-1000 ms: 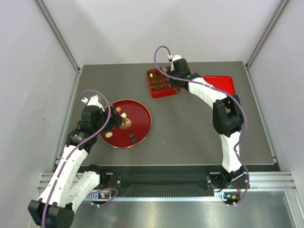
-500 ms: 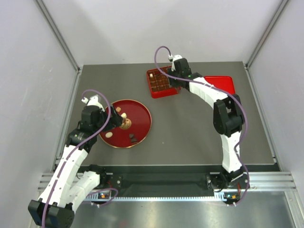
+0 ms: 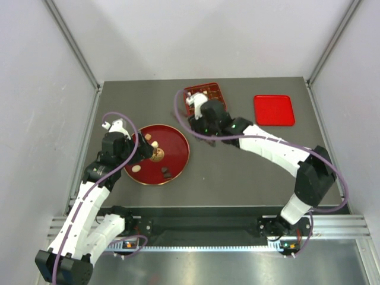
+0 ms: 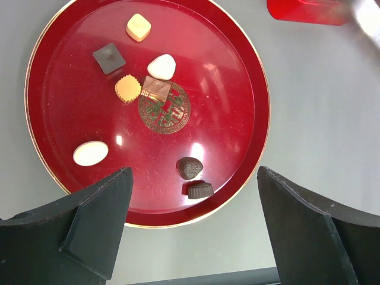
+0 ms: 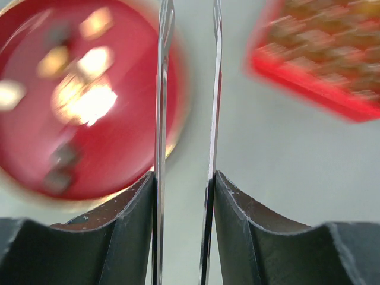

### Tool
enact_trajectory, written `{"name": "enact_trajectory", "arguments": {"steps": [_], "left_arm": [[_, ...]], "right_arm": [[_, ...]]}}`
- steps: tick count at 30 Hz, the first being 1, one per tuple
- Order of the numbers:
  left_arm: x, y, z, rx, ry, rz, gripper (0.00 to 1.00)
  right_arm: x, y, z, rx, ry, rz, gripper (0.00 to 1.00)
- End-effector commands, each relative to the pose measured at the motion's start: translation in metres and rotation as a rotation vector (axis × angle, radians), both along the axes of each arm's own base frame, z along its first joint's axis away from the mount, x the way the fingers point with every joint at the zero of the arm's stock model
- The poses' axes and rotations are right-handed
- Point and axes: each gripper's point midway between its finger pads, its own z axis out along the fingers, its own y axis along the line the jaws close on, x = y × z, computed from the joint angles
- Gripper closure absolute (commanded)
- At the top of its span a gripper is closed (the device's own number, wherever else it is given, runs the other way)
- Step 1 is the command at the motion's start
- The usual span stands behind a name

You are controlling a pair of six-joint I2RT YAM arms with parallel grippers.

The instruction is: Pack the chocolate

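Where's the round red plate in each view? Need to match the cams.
Top external: round red plate sits left of centre on the table.
Left wrist: it fills the upper left and middle of the picture.
Right wrist: blurred, upper left.
Shared landmark: two dark chocolates just inside its rim.

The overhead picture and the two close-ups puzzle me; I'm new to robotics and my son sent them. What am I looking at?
Two white robot arms are bolted to a grey table. The overhead picture comes from a fixed camera above; each close-up comes from a camera on one wrist, so that arm's own dark fingers frame the view. The left gripper hangs open over a round red plate of small chocolates. The right gripper is part open and holds metal tongs, between the plate and a red compartment box. A flat red tray lies farther right.
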Motion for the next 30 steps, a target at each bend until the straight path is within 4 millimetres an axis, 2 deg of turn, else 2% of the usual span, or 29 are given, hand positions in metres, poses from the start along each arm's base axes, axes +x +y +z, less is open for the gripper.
{"name": "enact_trajectory", "arguments": {"steps": [1, 2, 5, 10, 14, 19, 25, 30], "left_arm": [[0.002, -0.001, 0.006, -0.004, -0.038, -0.005, 0.09], [0.002, -0.001, 0.006, -0.004, -0.036, -0.005, 0.09], [0.002, -0.001, 0.006, -0.005, -0.037, -0.003, 0.09], [0.002, -0.001, 0.007, -0.005, -0.04, -0.003, 0.09], [0.001, -0.001, 0.007, -0.006, -0.042, -0.003, 0.09], [0.001, 0.0, 0.007, -0.005, -0.044, -0.002, 0.09], [0.001, -0.001, 0.007, -0.008, -0.045, -0.005, 0.09], [0.002, -0.002, 0.007, -0.011, -0.044, -0.009, 0.09]], "right_arm": [[-0.049, 0.014, -0.003, 0.006, 0.05, 0.085, 0.58], [-0.069, 0.023, -0.007, -0.002, 0.069, 0.13, 0.58], [-0.105, 0.033, -0.018, -0.007, 0.11, 0.2, 0.58], [-0.148, 0.05, -0.039, -0.018, 0.177, 0.282, 0.58], [-0.164, 0.062, -0.055, -0.044, 0.21, 0.31, 0.58], [-0.176, 0.07, -0.063, -0.048, 0.233, 0.325, 0.58], [-0.178, 0.064, -0.075, -0.076, 0.246, 0.303, 0.56], [-0.181, 0.067, -0.087, -0.106, 0.25, 0.303, 0.56]]}}
